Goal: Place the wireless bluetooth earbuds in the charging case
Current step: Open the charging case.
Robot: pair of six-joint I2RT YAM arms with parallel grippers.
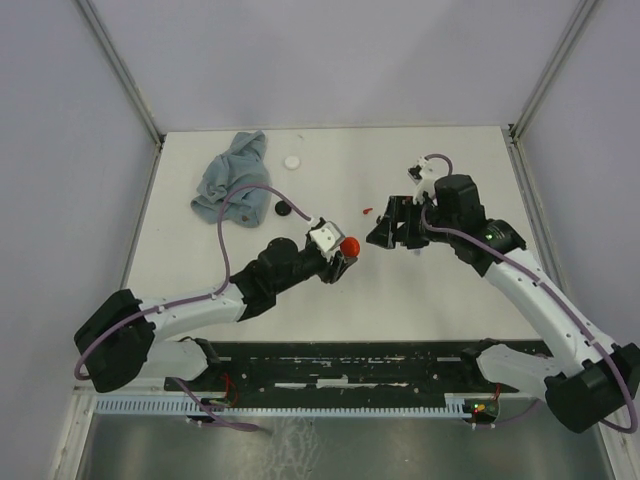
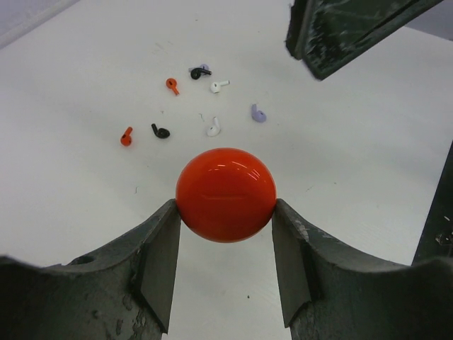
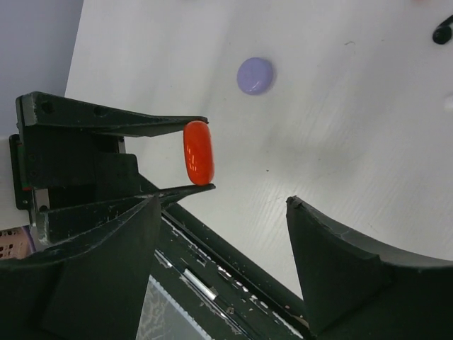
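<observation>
My left gripper (image 1: pixel 345 255) is shut on a glossy red round charging case (image 1: pixel 349 246), held above the table by its edges; the left wrist view shows the case (image 2: pixel 226 195) pinched between both fingers (image 2: pixel 159 248). Several tiny earbuds lie on the white table beyond it: red (image 2: pixel 172 86), black (image 2: pixel 160 131), white (image 2: pixel 213 127) and lavender (image 2: pixel 258 113). My right gripper (image 1: pixel 392 234) hovers just right of the case, open with nothing between its jaws (image 3: pixel 223 204). Its wrist view sees the case (image 3: pixel 199 152) edge-on in the left gripper's fingers.
A blue-grey cloth (image 1: pixel 232 175) lies bunched at the back left, with a white disc (image 1: pixel 291 161) and a black disc (image 1: pixel 284 209) near it. A lavender disc (image 3: pixel 255 76) sits on the table. One red earbud (image 1: pixel 367 211) lies between the arms.
</observation>
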